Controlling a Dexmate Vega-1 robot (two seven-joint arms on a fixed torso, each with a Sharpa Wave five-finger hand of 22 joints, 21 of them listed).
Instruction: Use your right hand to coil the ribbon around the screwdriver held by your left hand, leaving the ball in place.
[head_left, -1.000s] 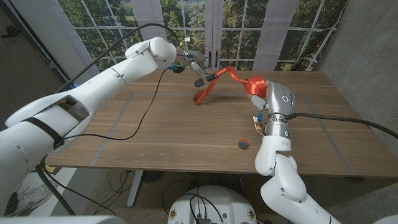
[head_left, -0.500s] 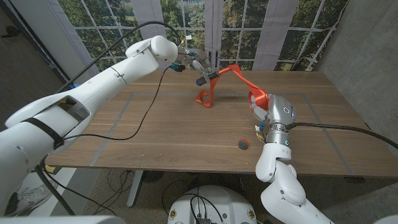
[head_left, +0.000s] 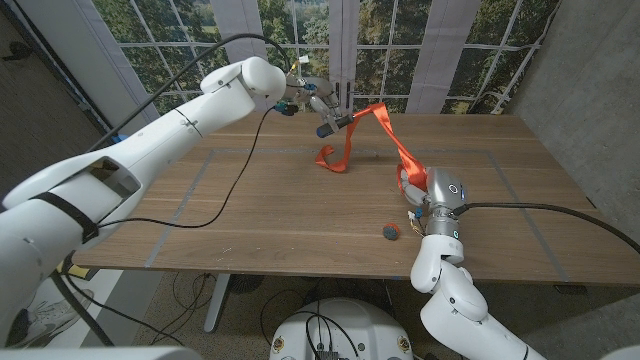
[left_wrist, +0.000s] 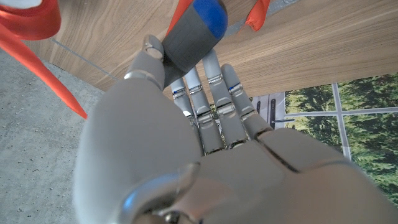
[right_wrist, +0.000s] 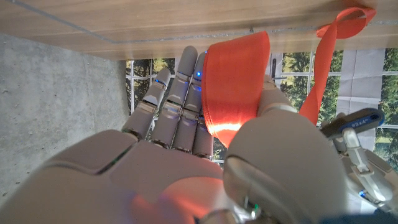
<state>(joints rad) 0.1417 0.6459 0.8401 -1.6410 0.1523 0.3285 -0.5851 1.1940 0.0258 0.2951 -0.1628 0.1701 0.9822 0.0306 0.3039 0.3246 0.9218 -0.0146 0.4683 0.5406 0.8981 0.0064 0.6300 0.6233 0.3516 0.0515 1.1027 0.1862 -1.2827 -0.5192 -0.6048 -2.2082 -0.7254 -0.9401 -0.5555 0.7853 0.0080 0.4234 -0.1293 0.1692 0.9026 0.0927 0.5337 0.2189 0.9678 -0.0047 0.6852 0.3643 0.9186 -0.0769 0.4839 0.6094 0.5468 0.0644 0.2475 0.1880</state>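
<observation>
Orange ribbon (head_left: 392, 140) draped over the screwdriver (head_left: 331, 125), which is raised above the far side of the tabletop (head_left: 250, 210). One length hangs from the shaft to a folded end touching the wood; the other runs taut down to the right robot hand (head_left: 412, 185), whose thumb and fingers clamp that end. The left robot hand (head_left: 312, 102) has its fingers closed around the screwdriver's grey, blue-tipped handle. How many full turns encircle the shaft cannot be told; judged by the long free lengths, most of the coiling is left. The small ball (head_left: 391, 231) lies on the tabletop near the front edge, just beside the right arm and clear of the ribbon.
</observation>
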